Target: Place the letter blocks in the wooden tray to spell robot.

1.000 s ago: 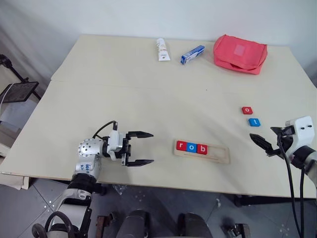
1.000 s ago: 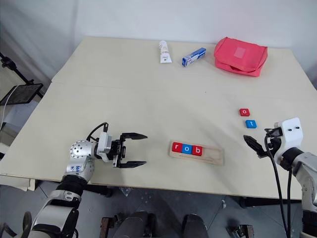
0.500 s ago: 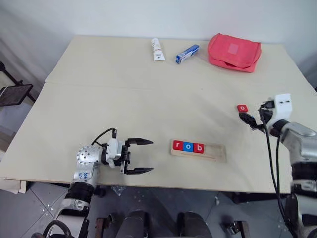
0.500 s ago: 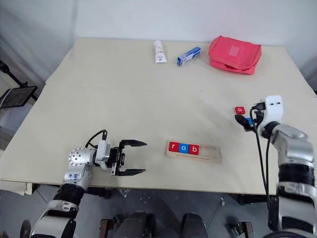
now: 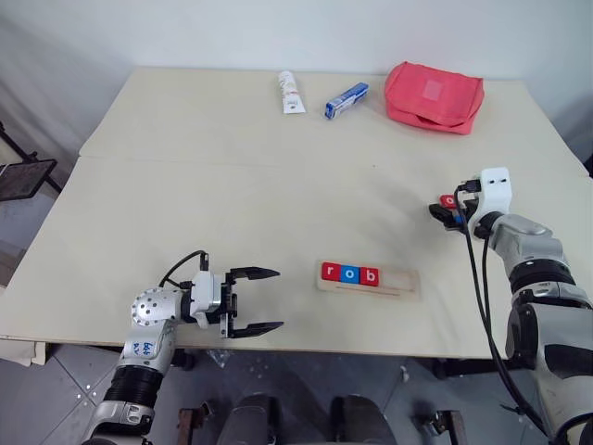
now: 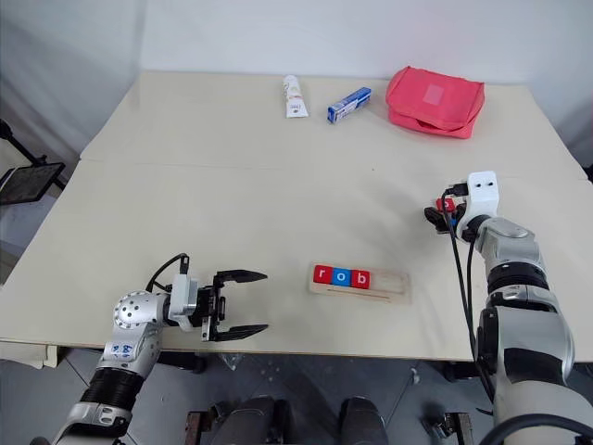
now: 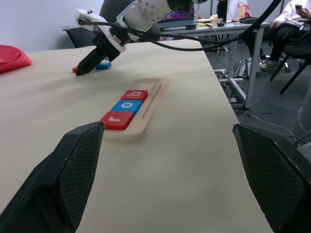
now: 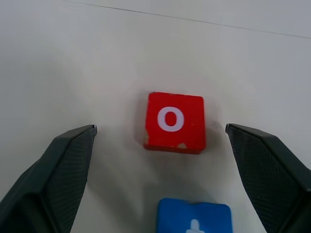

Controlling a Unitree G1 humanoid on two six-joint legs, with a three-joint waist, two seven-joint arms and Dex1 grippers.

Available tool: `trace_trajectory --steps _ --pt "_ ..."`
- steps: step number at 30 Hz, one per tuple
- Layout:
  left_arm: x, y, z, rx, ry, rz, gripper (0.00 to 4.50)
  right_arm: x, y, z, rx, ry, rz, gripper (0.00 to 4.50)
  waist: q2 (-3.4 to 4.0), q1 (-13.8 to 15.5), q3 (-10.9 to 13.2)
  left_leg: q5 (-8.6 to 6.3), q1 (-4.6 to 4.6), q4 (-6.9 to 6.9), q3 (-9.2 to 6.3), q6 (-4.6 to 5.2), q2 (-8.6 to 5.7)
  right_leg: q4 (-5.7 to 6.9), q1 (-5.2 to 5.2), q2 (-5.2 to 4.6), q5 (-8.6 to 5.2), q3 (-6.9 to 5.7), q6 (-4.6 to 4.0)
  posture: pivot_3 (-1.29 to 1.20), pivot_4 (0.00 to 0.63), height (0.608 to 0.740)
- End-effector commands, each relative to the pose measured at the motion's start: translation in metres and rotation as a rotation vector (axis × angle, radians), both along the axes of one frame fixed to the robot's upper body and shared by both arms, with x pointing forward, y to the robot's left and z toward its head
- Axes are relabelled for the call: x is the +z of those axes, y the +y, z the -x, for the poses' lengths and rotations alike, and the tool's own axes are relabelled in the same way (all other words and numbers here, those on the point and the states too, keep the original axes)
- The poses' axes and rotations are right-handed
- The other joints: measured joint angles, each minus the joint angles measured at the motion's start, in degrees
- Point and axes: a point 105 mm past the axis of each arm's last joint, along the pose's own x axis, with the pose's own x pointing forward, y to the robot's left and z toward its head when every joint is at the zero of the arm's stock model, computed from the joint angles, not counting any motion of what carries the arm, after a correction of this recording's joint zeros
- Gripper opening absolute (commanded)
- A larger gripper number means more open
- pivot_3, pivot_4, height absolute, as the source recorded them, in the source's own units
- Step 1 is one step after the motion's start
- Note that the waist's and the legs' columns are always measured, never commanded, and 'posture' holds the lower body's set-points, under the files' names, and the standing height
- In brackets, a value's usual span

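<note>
Right gripper (image 8: 160, 141) spread wide, nothing grasped: red "o" block (image 8: 175, 122) sits on the table between its fingers (image 8: 58, 170), touching neither. Blue "t" block (image 8: 194, 218) just behind it, nearer the wrist. Left gripper (image 5: 255, 301) also released and empty, fingertips pointing at the wooden tray (image 5: 394, 283), well apart from it. Tray holds r, o, b (image 5: 350, 273) at its left end.

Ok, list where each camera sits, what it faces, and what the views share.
Left and right eye views: on the head, looking down over the table; both arms show.
Left wrist view: along the open left gripper toward the wooden tray holding r, o, b.
Right wrist view: down between the open right gripper's fingers onto the red o block and the blue t block.
Shared: the left wrist view also catches the right gripper.
</note>
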Motion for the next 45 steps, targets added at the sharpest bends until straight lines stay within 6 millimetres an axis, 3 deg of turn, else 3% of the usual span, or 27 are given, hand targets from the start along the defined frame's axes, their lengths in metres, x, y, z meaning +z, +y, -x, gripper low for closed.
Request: trace_trajectory --steps 1,7,14,17,24,28,31,36,45 --pt "0.004 0.000 0.003 0.002 -0.022 -0.001 4.50 0.004 -0.004 -0.001 -0.025 -0.015 -0.008 3.58 0.00 -0.04 0.00 0.00 0.00 0.00 0.00 0.00 0.00 0.00 0.00 0.00 0.00 0.00 0.00 0.00 0.150 0.740" --pt "0.005 -0.003 0.002 0.000 -0.027 0.003 4.50 0.003 -0.003 -0.001 -0.032 -0.016 -0.010 1.47 0.00 -0.02 0.00 0.00 0.00 0.01 0.00 0.00 0.00 0.00 0.01 0.00 0.00 0.01 0.00 0.00 0.150 0.740" --pt "0.006 -0.004 -0.002 -0.025 -0.031 -0.003 4.50 0.033 -0.003 -0.005 -0.009 -0.126 -0.003 1.44 0.03 -0.06 0.01 0.00 -0.01 0.00 0.02 0.00 0.00 0.00 -0.01 0.01 0.00 0.02 0.00 0.00 0.150 0.740" --pt "0.006 -0.005 -0.003 -0.045 -0.030 -0.005 4.50 0.044 0.003 0.002 0.017 -0.173 0.003 1.44 0.04 -0.02 0.02 0.00 -0.02 -0.01 0.01 0.00 0.01 0.01 -0.04 0.01 0.00 0.02 0.00 0.00 0.150 0.740" --pt "0.006 -0.004 -0.011 -0.077 -0.022 -0.016 4.50 0.047 0.036 0.068 0.037 -0.201 0.015 1.44 0.07 1.46 0.02 -0.03 -0.12 -0.01 -0.18 -0.05 0.00 0.12 -0.11 0.01 0.00 0.10 0.00 0.00 0.150 0.740" --pt "0.006 -0.004 -0.015 -0.100 -0.013 -0.024 4.50 0.034 0.040 0.126 -0.053 -0.170 0.017 1.44 0.10 2.23 -0.01 -0.03 -0.10 0.02 -0.16 -0.05 0.00 0.09 -0.10 0.06 0.00 0.07 0.00 0.00 0.150 0.740" --pt "0.007 -0.006 -0.018 -0.116 -0.009 -0.025 4.50 0.025 0.043 0.150 -0.118 -0.141 -0.027 1.44 0.10 2.71 0.00 -0.04 -0.07 -0.01 -0.13 -0.03 -0.04 0.08 -0.08 0.07 0.00 0.13 0.00 0.00 0.150 0.740" --pt "0.009 -0.009 -0.022 -0.137 -0.010 -0.025 4.50 0.008 0.052 0.167 -0.149 -0.094 -0.069 1.44 0.11 2.48 -0.01 -0.02 0.03 0.01 0.07 -0.02 -0.03 0.03 -0.07 0.10 0.00 0.24 0.00 0.00 0.150 0.740" --pt "0.011 -0.010 -0.024 -0.149 -0.018 -0.029 4.50 -0.017 0.050 0.173 -0.192 -0.036 -0.114 1.44 0.11 2.06 -0.01 -0.01 0.04 -0.02 0.06 -0.04 -0.02 0.06 -0.09 0.15 0.00 0.27 0.00 0.00 0.150 0.740"
